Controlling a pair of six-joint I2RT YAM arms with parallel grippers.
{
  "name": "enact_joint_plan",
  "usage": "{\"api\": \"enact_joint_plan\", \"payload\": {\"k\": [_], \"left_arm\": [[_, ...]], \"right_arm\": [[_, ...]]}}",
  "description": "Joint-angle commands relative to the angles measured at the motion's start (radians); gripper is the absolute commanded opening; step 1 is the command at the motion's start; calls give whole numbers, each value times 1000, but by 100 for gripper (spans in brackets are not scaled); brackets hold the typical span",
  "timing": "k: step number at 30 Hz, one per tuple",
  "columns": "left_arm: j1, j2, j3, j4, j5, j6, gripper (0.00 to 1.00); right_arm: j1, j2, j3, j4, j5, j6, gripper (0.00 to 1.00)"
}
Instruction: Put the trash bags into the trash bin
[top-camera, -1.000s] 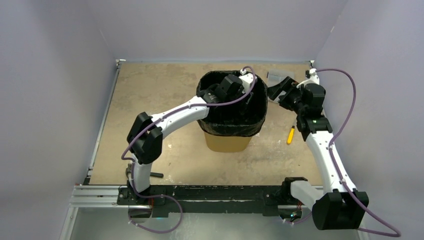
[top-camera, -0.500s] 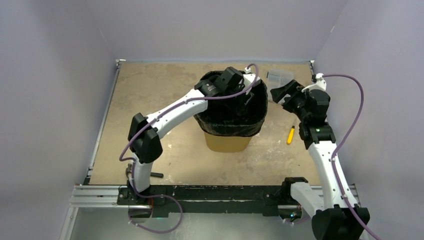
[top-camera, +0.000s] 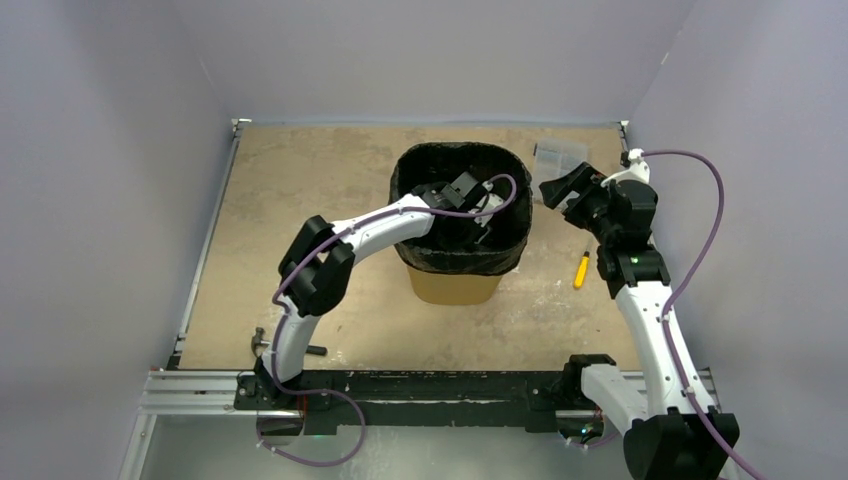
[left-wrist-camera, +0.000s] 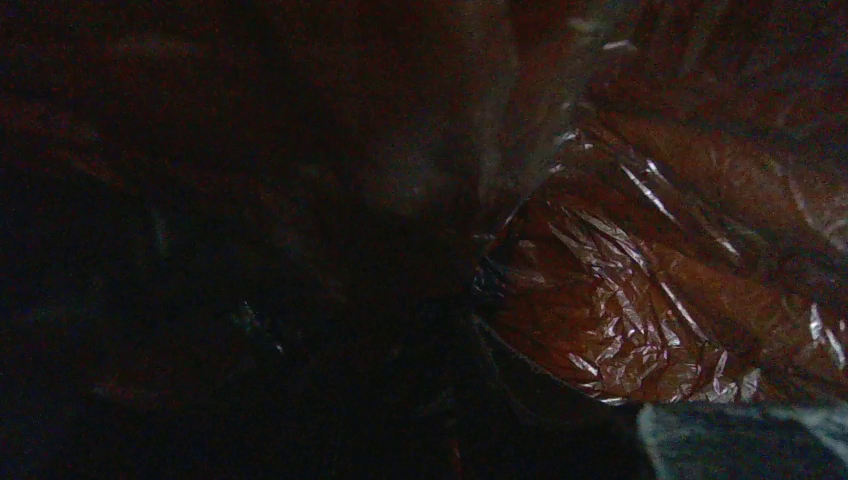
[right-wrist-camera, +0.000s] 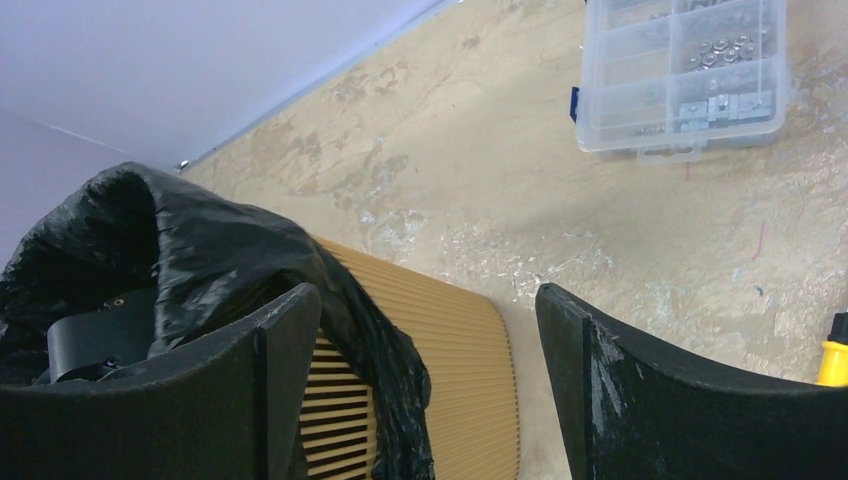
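The two arms are fixed at the near edge of the tabletop (top-camera: 290, 200), at 6 o'clock. A small dark piece (top-camera: 315, 350) lies close to the left arm's foot.

The trash bin (top-camera: 455, 285) stands upright near the middle of the tabletop. The black trash bag (top-camera: 460, 258) is inside it. The top of the bag is folded out over the rim and hangs down the outside walls. Only the bin's orange-yellow lower part shows bare. Seen from the right wrist, the bag (right-wrist-camera: 200, 240) drapes over the ribbed side of the bin (right-wrist-camera: 440, 340).

The left arm bends over the rim, and the left claw (top-camera: 480, 218) is down inside the bin. Its own camera sees only dark, wrinkly bag (left-wrist-camera: 620, 290) with an orange glow coming through. I cannot tell if that claw is apart or together.

From the bin, a yellow-handled tool (top-camera: 580, 270) lies flat at about 4 o'clock.

The right claw (top-camera: 560, 188) hangs just beside the bin, between 2 and 3 o'clock. Its fingers (right-wrist-camera: 270, 390) stand wide apart and nothing is between them.

Farther back, at about 2 o'clock, a small clear box (top-camera: 560, 153) sits by the back corner. It has little compartments with small metal bits in them (right-wrist-camera: 680, 75).
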Motion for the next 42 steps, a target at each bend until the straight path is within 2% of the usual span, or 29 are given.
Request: {"api": "enact_joint_plan", "payload": {"k": [1,7,13,19,22,28,36,42], "left_arm": [[10,1,-5,43,-10,10,40],[11,48,-16,39,5,2,41],[12,133,117,-111,-17,30,42],[20,151,177,-191,-15,60,42],[21,47,100,-91,-39,42,41],[20,-111,76,63,1,23,45],[20,-204,73,61,-16,19,45],[21,-374,-30,336,94,-50,45]], "right_arm": [[-6,-1,-6,25,10,-17,83],[-5,18,-13,37,-2,-11,83],[-5,18,-21,44,-2,-9,83],[-5,16,-31,48,0,-8,82],[-5,11,-32,47,9,-9,83],[-5,24,-36,68,-7,-2,83],[-5,29,-38,86,-36,-8,83],[-5,36,-99,127,-69,20,83]]}}
